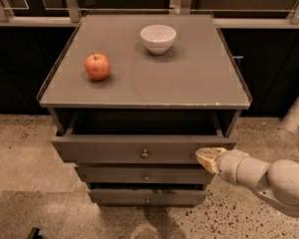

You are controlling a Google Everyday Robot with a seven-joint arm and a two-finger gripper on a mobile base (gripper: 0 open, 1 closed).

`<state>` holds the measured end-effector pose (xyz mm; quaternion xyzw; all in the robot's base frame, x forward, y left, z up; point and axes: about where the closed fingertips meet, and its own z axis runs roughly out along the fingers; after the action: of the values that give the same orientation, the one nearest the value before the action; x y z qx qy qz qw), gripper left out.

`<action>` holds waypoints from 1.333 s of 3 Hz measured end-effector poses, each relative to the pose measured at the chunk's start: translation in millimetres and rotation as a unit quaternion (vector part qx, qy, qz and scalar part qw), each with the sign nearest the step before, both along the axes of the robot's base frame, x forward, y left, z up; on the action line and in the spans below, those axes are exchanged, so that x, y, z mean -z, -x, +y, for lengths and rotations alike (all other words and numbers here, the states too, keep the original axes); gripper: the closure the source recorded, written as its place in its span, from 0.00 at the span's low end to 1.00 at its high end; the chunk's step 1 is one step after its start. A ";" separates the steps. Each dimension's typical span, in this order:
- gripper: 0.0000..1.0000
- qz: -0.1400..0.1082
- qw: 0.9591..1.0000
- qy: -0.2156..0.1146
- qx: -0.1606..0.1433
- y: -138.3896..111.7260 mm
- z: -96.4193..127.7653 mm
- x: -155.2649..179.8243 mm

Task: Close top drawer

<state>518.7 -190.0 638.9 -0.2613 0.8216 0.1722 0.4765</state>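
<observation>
**Q:** Where is the top drawer [109,149]?

**A:** Directly under the tabletop [189,78] of the grey-brown cabinet. It stands pulled out: its flat front panel sits forward of the tabletop's front edge, with a dark gap open between them. A small round knob [145,154] marks the centre of the panel.

**Q:** And the gripper [208,158]?

**A:** At the right end of that front panel, level with its lower half and well to the right of the knob. Its pale tan tip points left toward the panel and overlaps the panel's right corner in this view. It appears to be against the panel, but contact cannot be confirmed. The gripper is shut, and it holds nothing that can be seen.

**Q:** From where does the arm [269,178] enter?

**A:** From the lower right, as a thick whitish limb slanting up and left to the gripper.

**Q:** What lies below the top drawer?

**A:** The middle drawer [114,175] and the bottom drawer [119,197], each with a like knob, both set further back than the top panel.

**Q:** What rests on the tabletop?

**A:** A red apple [97,66] toward the left and a white bowl [158,38] near the rear centre, well apart from each other and from the gripper.
</observation>
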 end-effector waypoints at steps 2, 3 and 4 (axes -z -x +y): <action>1.00 -0.013 0.999 -0.018 0.043 -18.9 -11.8 8.0; 1.00 -0.024 0.996 -0.032 0.076 -36.5 -21.4 9.7; 1.00 -0.024 0.996 -0.032 0.076 -35.4 -21.2 9.7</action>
<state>554.2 -211.2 629.2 -0.1870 0.8214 0.1555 0.5159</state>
